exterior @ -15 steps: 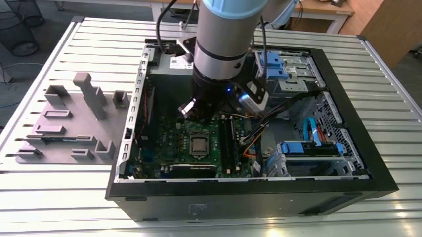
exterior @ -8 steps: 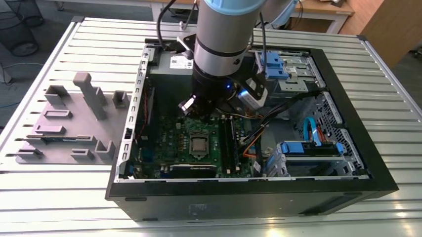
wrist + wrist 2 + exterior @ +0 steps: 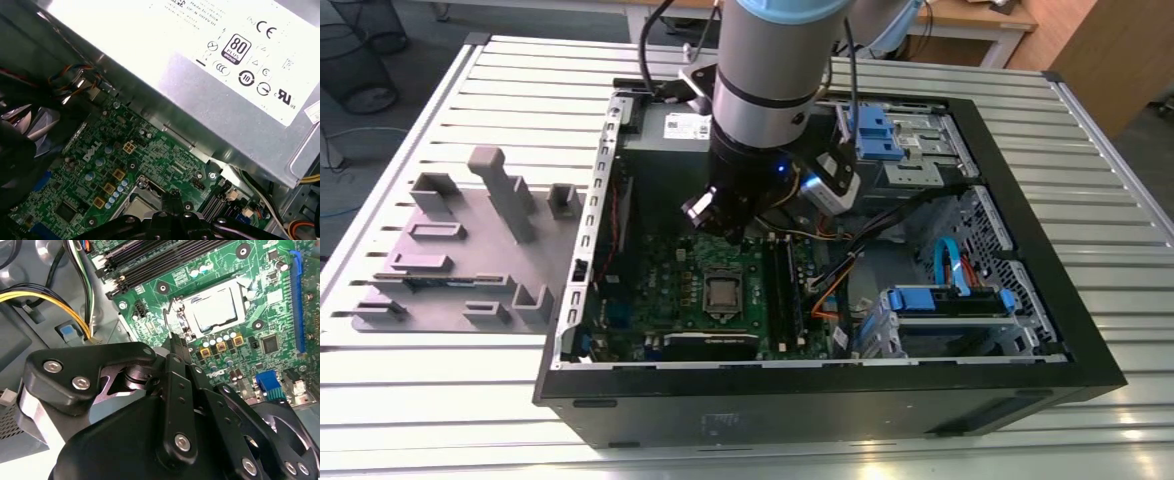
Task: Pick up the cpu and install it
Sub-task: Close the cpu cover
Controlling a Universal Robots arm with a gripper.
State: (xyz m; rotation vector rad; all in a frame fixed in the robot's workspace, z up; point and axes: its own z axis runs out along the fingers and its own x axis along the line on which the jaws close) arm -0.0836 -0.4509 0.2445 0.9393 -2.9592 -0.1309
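The cpu (image 3: 214,309) lies flat in its socket on the green motherboard (image 3: 280,300), its silvery top facing up, and a metal frame (image 3: 187,315) goes around it. In the second wrist view the gripper (image 3: 172,342) is above the board, just beside the socket edge, with its thin dark fingers (image 3: 175,347) pressed together and nothing between them. It does not touch the chip. In the exterior view the chip (image 3: 722,292) is in the middle of the board, and the arm (image 3: 767,110) comes down into the open computer case (image 3: 1014,290), its end a little above and behind the socket. In the first wrist view a grey power-supply box (image 3: 200,90) is next to the board. The case lies on its side on a table of pale metal slats (image 3: 440,390). On the exterior view's left a grey plastic fixture plate (image 3: 467,250) with several blocks rests on the same table. Behind the table there is wooden furniture (image 3: 1107,50) and a dark wire basket (image 3: 360,60) on the floor.
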